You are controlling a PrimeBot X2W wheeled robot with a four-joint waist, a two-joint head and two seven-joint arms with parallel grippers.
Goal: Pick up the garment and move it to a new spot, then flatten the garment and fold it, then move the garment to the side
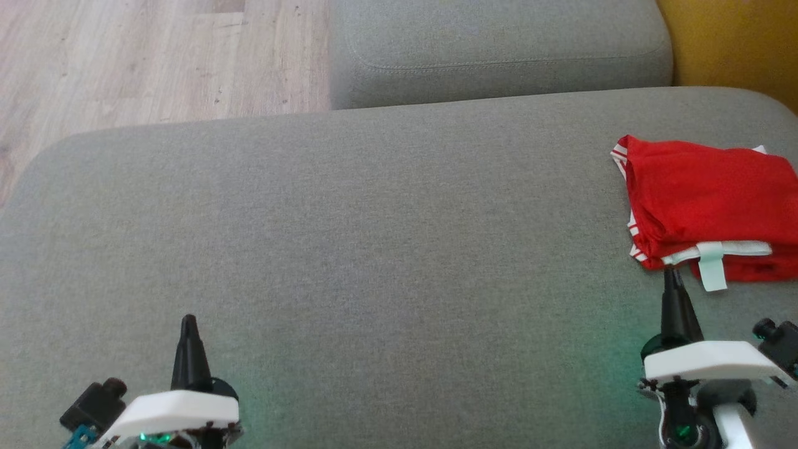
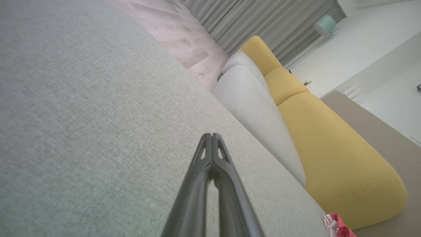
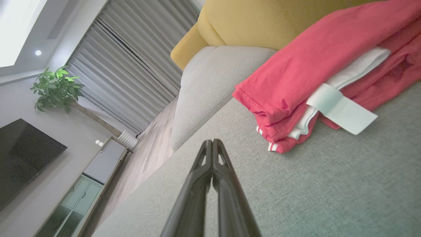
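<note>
– Lying where, the garment [image 1: 704, 199]?
– Folded, at the grey cushion's [image 1: 374, 218] right edge, just beside the right gripper [image 1: 671, 274].
– And the tools?
– Right and left gripper [image 1: 189, 321] are both clenched shut, holding nothing.

Head camera looks down on cushion [image 1: 374, 218]; wrist cameras skim low across it; all probably share garment [image 1: 704, 199].

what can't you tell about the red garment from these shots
- garment, right side: cut off by the head view's right edge, so its full outline is unknown.
- garment type: folded layers hide any sleeves or legs in every view.
- white tag: any print is too small to read.
- left wrist view: a corner of the garment, the rest cut off by the bottom edge.
</note>
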